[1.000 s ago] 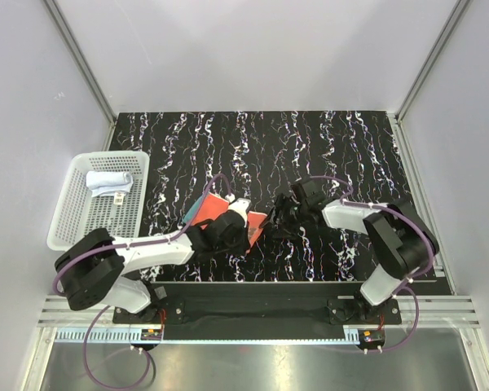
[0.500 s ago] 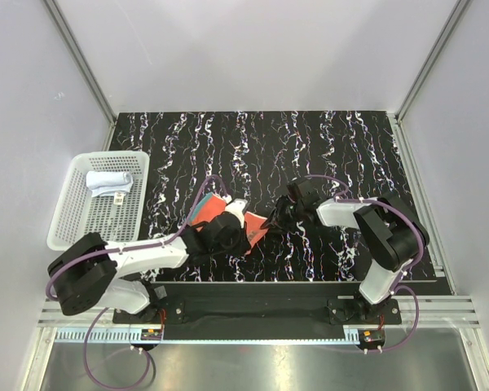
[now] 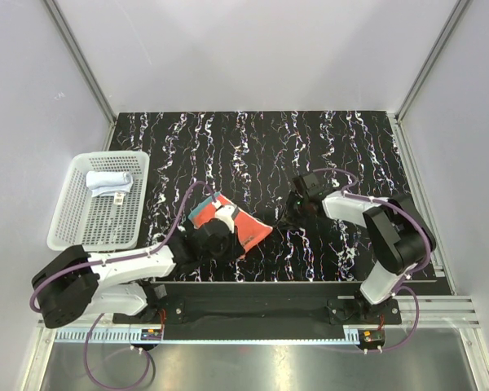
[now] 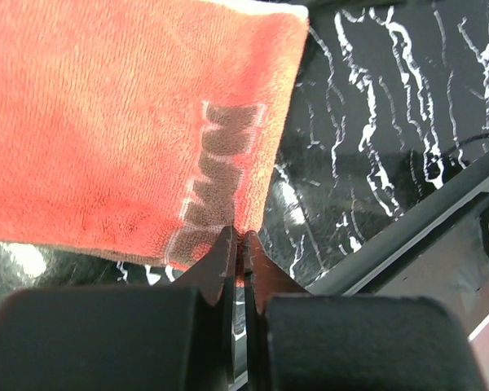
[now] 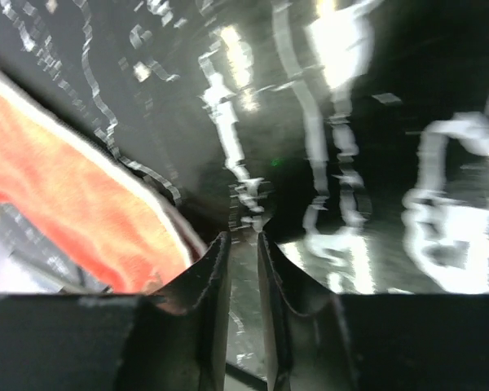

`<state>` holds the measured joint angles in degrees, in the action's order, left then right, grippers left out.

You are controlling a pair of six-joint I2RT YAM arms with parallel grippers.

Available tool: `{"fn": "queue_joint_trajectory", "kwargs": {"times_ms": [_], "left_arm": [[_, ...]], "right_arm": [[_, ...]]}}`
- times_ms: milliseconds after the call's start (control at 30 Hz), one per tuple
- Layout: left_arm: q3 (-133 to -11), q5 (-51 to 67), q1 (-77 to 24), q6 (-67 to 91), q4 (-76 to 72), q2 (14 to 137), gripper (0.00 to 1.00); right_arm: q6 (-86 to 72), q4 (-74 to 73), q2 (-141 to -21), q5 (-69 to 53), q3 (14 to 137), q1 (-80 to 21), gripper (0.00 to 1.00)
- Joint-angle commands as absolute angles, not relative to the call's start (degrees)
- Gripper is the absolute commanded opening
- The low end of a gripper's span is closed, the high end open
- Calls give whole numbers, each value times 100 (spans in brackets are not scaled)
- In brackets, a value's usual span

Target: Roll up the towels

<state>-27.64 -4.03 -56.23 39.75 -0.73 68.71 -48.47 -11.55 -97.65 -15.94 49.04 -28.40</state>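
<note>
The rust-orange towel (image 3: 251,232) lies partly unfolded on the black marbled mat, its teal edge (image 3: 200,213) to the left. In the left wrist view this orange towel (image 4: 122,122) fills the upper left, with a brown woven mark on it. My left gripper (image 3: 226,236) (image 4: 243,244) is shut on its near edge. My right gripper (image 3: 289,210) (image 5: 243,240) hovers just right of the towel's corner (image 5: 73,195), its jaws a narrow gap apart with only mat between them. The pale blue-white towel (image 3: 107,181) lies rolled in the basket.
A white perforated basket (image 3: 59,220) stands at the left, beside the mat (image 3: 310,147). Grey walls close in the left, back and right sides. A dark rail (image 4: 440,220) runs along the near edge by the arm bases.
My left gripper has dragged the orange towel left and toward the near edge. My right gripper narrowed its jaws and drew back from the towel's corner to the right.
</note>
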Motion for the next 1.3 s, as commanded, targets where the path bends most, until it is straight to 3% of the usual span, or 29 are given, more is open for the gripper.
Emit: {"fn": "queue_joint_trajectory", "kwargs": {"times_ms": [0,67,133,433,633,867,1100,1267], "left_arm": [[-2663,-317,-5634,4096,-369,6671,0],[-2628,-316,-5634,4122,-395,6636,0],[-2602,-299,-5634,4192,-422,6592,0],[-2734,-211,-5520,5167,-18,6100,0],[-2216,596,-5098,5958,-1051,6389,0],[-1424,1142,-4632,6987,-2408,6803,0],[-1591,1124,-4281,7276,-1477,6653,0],[-1661,1204,-4017,7400,-923,6732,0]], "right_arm": [[-4395,-1888,-9510,-949,5106,-2664,29],[-4324,-2030,-9396,-862,5168,-2602,32],[-4237,-2240,-9195,-774,5238,-2558,42],[-4061,-2321,-7921,-974,5081,-2558,44],[-4148,-1320,-7410,-2073,4397,-2566,47],[-4763,234,-7514,-2996,3666,-2619,38],[-5159,1422,-8015,-3278,3568,-2961,35],[-5317,2073,-8525,-3419,3577,-3295,27]]}}
